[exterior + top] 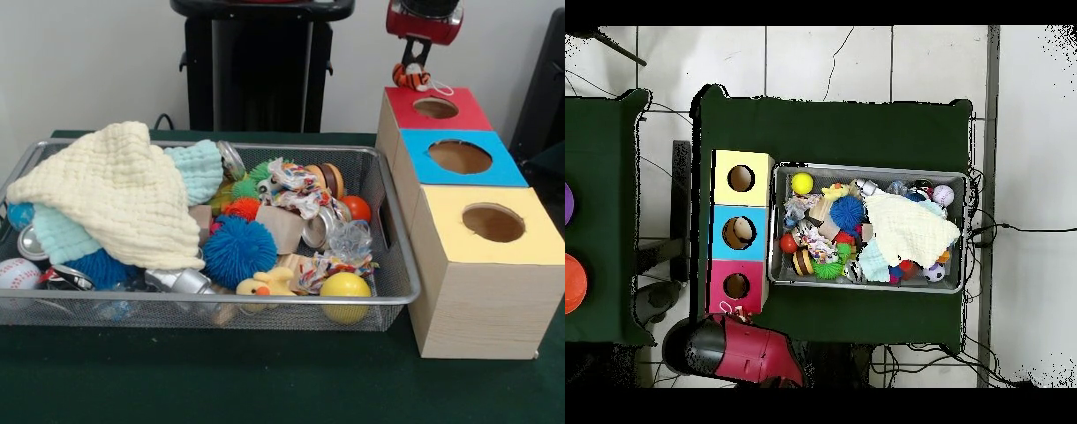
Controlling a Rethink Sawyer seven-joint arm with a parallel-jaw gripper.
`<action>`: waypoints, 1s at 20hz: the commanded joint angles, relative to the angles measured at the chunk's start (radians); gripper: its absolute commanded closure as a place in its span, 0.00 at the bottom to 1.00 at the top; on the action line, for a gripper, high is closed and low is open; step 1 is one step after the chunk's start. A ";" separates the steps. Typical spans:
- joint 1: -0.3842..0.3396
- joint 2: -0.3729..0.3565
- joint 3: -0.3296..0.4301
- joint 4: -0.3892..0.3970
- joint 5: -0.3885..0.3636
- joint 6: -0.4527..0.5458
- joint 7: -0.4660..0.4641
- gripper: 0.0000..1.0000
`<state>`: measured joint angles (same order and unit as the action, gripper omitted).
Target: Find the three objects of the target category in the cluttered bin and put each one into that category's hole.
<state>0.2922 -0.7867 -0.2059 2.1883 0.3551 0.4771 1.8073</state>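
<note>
My gripper (414,71) hangs at the far end of the box row, shut on a small orange, striped plush toy (410,79) with a white string loop. The toy dangles just behind and above the round hole (435,108) in the red-topped box (470,115). In the overhead view the red arm (740,350) reaches to that box's end (717,290), and the toy is hard to make out there. The wire mesh bin (265,301) holds mixed clutter: a cream cloth (119,194), a blue spiky ball (238,249), a yellow ball (345,287), and a yellow duck (265,284).
Three wooden boxes stand in a row beside the bin, topped red, blue (499,168) and yellow (538,234), each with one round hole. The bin (865,287) also holds a baseball (18,274), cans, rope toys and a teal cloth (199,168).
</note>
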 commanded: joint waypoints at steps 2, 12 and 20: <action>0.000 0.044 0.069 -0.108 0.031 -0.092 0.212 1.00; 0.080 0.047 -0.019 -0.210 0.014 0.086 0.285 1.00; 0.112 0.043 -0.063 -0.262 -0.008 0.186 0.273 1.00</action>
<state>0.4088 -0.7654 -0.2624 2.0928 0.3549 0.5830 1.8252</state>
